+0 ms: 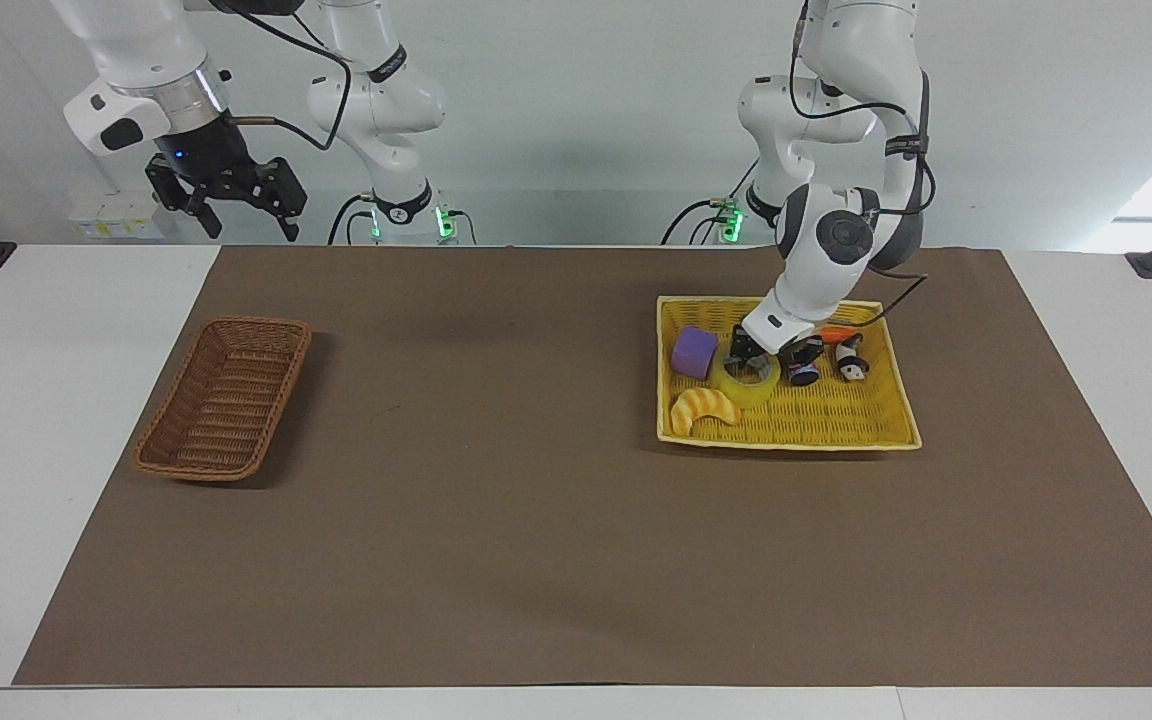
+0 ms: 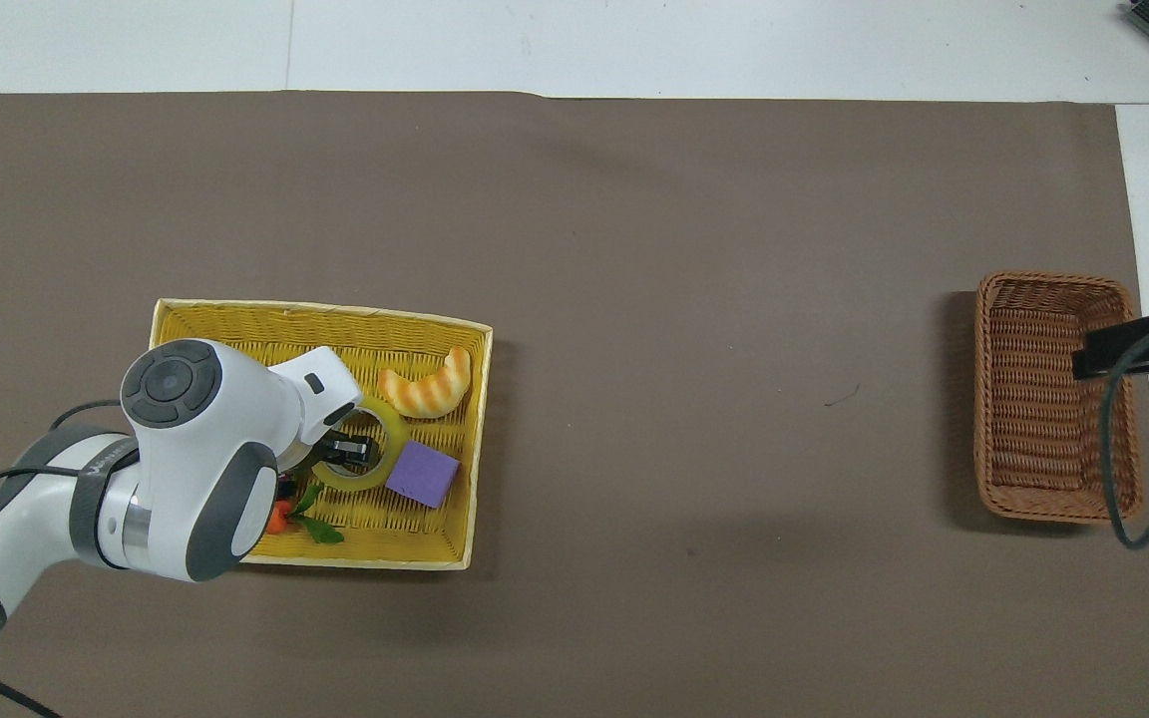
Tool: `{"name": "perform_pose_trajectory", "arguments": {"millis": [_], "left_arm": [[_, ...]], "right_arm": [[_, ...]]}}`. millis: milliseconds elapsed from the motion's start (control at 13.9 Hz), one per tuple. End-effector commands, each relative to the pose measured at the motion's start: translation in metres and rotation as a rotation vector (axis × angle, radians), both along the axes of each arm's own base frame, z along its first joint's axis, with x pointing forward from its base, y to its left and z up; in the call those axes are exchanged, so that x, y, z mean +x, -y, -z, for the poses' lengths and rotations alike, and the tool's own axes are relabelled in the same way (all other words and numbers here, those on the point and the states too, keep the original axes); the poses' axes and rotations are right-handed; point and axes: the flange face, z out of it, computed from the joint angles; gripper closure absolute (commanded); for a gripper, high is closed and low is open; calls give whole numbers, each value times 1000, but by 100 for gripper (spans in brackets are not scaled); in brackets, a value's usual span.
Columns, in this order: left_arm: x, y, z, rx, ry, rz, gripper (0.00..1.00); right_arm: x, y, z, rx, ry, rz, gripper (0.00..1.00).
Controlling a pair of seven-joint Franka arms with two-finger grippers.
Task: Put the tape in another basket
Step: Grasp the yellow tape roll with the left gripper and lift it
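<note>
The tape [image 1: 748,390] [image 2: 391,439], a translucent yellow ring, lies in the yellow basket [image 1: 836,425] [image 2: 235,324] at the left arm's end of the table. My left gripper [image 1: 751,360] [image 2: 350,451] is down on it: one finger stands in the ring's hole, the other outside it under the wrist, closing on the ring's wall. The brown wicker basket [image 1: 226,400] [image 2: 1053,399] sits with nothing in it at the right arm's end. Raised at that same end, over the table's edge by the robots, my right gripper [image 1: 246,225] waits open and holds nothing.
The yellow basket also holds a croissant toy [image 1: 701,408] [image 2: 427,384], a purple block [image 1: 693,350] [image 2: 422,474], a carrot [image 1: 836,333] [image 2: 280,514] and a small bottle [image 1: 848,365]. Block and croissant lie close against the tape. A brown mat [image 1: 496,500] covers the table.
</note>
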Motion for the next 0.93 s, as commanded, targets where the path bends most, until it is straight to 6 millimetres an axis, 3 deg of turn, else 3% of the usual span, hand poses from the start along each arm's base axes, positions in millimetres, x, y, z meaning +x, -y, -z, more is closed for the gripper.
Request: {"name": "perform_pose_trajectory", "arguments": {"millis": [0,143,215,574,860], "left_arm": [[-8,-1,-2,-9,17,-14,50],[-7,-5,-2,-9,18,-23,92],[-7,-6,-1,-8,17,-26,100],[7,-8,-12,-9,7,-34,100],[28,-18,-49,-16,17,-48,100]], "right_arm": [[-8,2,0,16,4,19,0],[-8,2,0,16,6,19,0],[-8,2,0,16,4,19,0],[-7,3,-1,17,13,20,0],[-8,3,-1,19,9,20,0]]}}
